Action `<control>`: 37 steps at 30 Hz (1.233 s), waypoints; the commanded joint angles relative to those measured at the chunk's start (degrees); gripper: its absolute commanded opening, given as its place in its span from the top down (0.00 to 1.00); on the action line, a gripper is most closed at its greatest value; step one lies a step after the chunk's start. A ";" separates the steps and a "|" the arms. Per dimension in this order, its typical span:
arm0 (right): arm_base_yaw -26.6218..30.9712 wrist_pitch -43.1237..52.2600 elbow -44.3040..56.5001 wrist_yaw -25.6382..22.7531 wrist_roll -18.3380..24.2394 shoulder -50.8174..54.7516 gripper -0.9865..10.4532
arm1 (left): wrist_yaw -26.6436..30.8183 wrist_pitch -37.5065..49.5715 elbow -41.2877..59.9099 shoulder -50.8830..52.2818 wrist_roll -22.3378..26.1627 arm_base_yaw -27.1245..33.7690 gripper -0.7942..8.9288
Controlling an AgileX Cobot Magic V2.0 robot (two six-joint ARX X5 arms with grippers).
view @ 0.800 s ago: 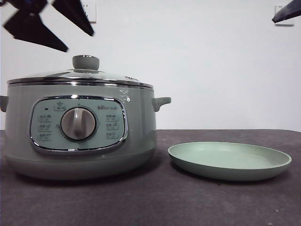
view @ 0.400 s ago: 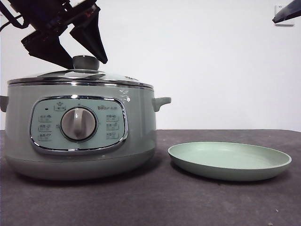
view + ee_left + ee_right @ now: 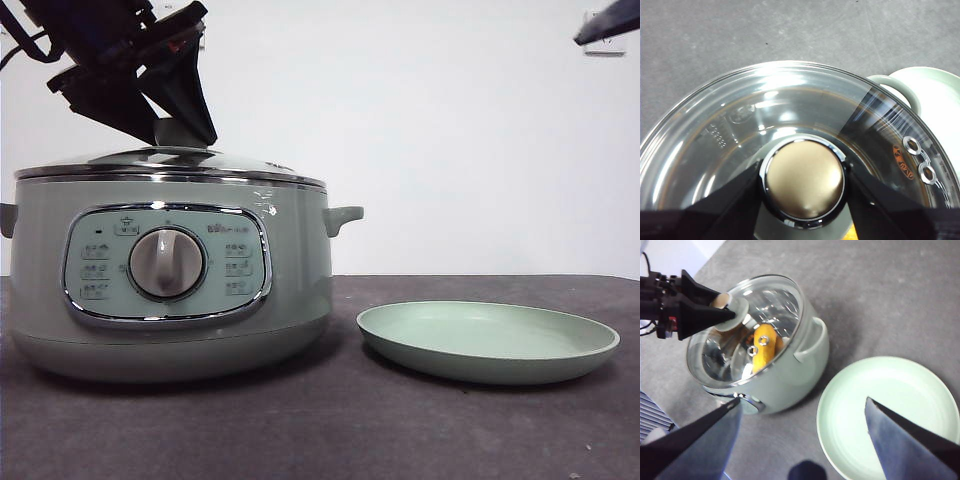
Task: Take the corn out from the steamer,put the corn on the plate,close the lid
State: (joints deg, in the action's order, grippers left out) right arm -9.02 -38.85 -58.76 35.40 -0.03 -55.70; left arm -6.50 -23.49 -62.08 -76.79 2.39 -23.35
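The domed glass lid [image 3: 165, 160] sits on the round sage-green steamer [image 3: 170, 275]. The left gripper [image 3: 804, 181] has its black jaws closed against the lid's knob [image 3: 805, 181]. The yellow-orange corn [image 3: 763, 346] lies inside under the glass. The right gripper [image 3: 800, 432] hangs high with jaws wide above the empty pale green plate [image 3: 490, 342].

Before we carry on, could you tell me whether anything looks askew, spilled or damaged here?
Nothing stands out. The lid sits level on the steamer, the left gripper flanks its knob, and the plate lies flat, unspilled.
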 commanded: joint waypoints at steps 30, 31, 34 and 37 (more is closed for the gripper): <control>-37.77 -10.03 -48.48 -25.70 5.14 -57.86 0.57 | 26.08 -13.11 0.09 42.62 0.68 0.22 0.93; -38.23 -10.19 -49.46 -26.56 5.66 -59.30 0.59 | 26.05 -13.53 0.09 42.62 0.66 0.22 0.93; -39.50 -10.29 -51.39 -29.44 6.47 -63.23 0.59 | 26.08 -14.38 0.09 42.60 0.68 0.22 0.93; -39.89 -9.68 -51.54 -29.81 6.64 -66.12 0.59 | 26.05 -14.67 0.09 42.60 0.68 0.22 0.93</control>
State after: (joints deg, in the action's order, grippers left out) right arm -48.80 -48.80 -110.21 5.85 5.82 -120.84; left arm 19.25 -40.84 -61.58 -35.14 2.57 -23.16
